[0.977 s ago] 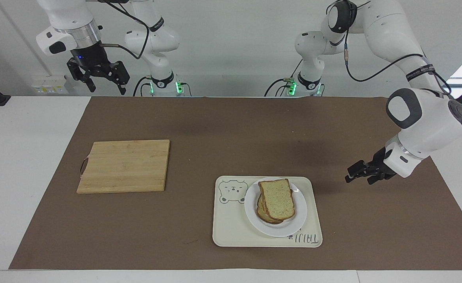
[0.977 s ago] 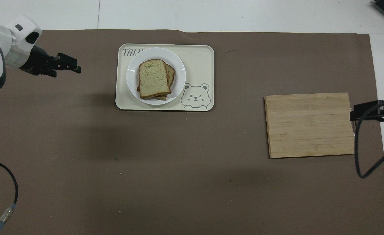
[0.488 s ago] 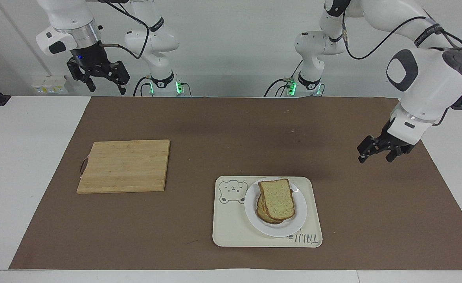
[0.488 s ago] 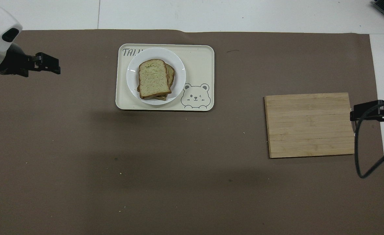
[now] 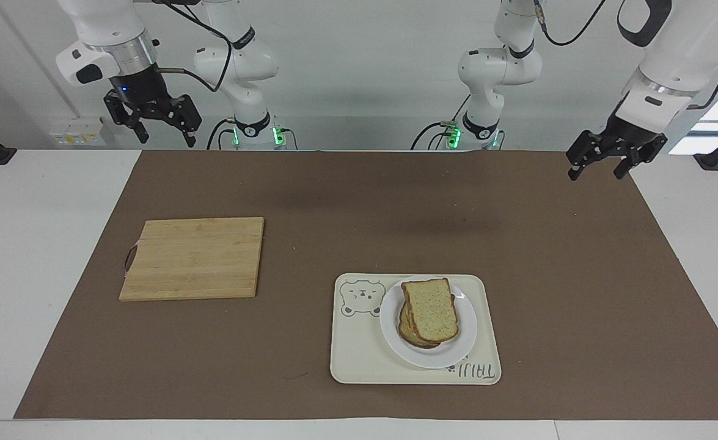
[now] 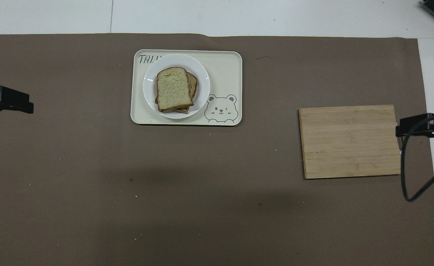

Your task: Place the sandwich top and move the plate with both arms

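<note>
Grippers sit high in both upper corners of the facing view, with the table things spread between them. At the upper left of that frame the right gripper [image 5: 162, 135] hangs in the air over the white table edge at the right arm's end, its fingers spread apart and holding nothing; in the overhead view only its tip [image 6: 412, 126] shows at the right edge, just beside the cutting board. Below it, in the left half of the facing frame, the wooden cutting board [image 5: 192, 258] lies flat on the brown mat [image 5: 359, 220], with a small handle loop on its outer end.

Right of centre and low in the facing frame lies the cream tray [image 5: 359, 360] with a bear drawing, farther from the robots than the board. On the tray, toward the end with the lettering, stands the plate [image 5: 465, 345], round and white. On the plate lies the sandwich top [image 5: 431, 309], a pale speckled slice with a brown crust, resting on another slice whose edge peeps out under it.

At the upper right of the facing frame the left gripper [image 5: 598, 168] hangs over the corner of the mat at the left arm's end, fingers apart and empty, well apart from the tray.
</note>
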Available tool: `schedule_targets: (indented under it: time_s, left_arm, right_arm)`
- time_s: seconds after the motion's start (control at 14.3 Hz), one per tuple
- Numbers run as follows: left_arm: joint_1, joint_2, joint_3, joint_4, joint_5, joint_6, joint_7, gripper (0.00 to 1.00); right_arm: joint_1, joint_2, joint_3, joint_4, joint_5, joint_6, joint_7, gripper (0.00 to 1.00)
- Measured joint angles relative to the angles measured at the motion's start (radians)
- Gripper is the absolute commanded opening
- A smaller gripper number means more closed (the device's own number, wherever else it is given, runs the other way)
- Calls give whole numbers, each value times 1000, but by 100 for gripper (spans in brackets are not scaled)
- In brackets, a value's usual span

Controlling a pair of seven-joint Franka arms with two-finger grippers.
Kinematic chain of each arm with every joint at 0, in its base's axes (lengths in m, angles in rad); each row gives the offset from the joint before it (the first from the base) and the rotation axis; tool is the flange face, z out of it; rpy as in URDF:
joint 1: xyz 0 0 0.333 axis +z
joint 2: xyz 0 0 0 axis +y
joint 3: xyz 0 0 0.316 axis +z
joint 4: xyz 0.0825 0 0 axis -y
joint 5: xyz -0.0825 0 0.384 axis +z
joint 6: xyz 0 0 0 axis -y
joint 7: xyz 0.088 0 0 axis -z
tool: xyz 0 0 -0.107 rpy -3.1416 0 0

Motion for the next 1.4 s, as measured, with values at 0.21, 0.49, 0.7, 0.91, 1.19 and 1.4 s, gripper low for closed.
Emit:
schedule_targets:
  time_s: [0.21, 0.49, 0.7, 0.91, 1.19, 1.4]
  left_arm:
    - [0, -31, -4, -10, 0, -42, 0, 100]
    - [0, -42, -7, -17, 1, -78, 0, 100]
    - [0, -43, -6, -21, 1, -80, 0, 100]
    - [1, -43, -2, -22, 1, -82, 0, 100]
    - [2, -44, 10, -22, 1, -85, 0, 100]
    - [2, -44, 11, -22, 1, -85, -1, 100]
  right_arm:
    - [0, 0, 0, 0, 0, 0, 0, 100]
    - [0, 0, 0, 0, 0, 0, 0, 100]
    - [0, 0, 0, 0, 0, 0, 0, 100]
    - [0, 0, 0, 0, 0, 0, 0, 100]
    - [0, 0, 0, 0, 0, 0, 0, 100]
    - [0, 0, 0, 0, 0, 0, 0, 100]
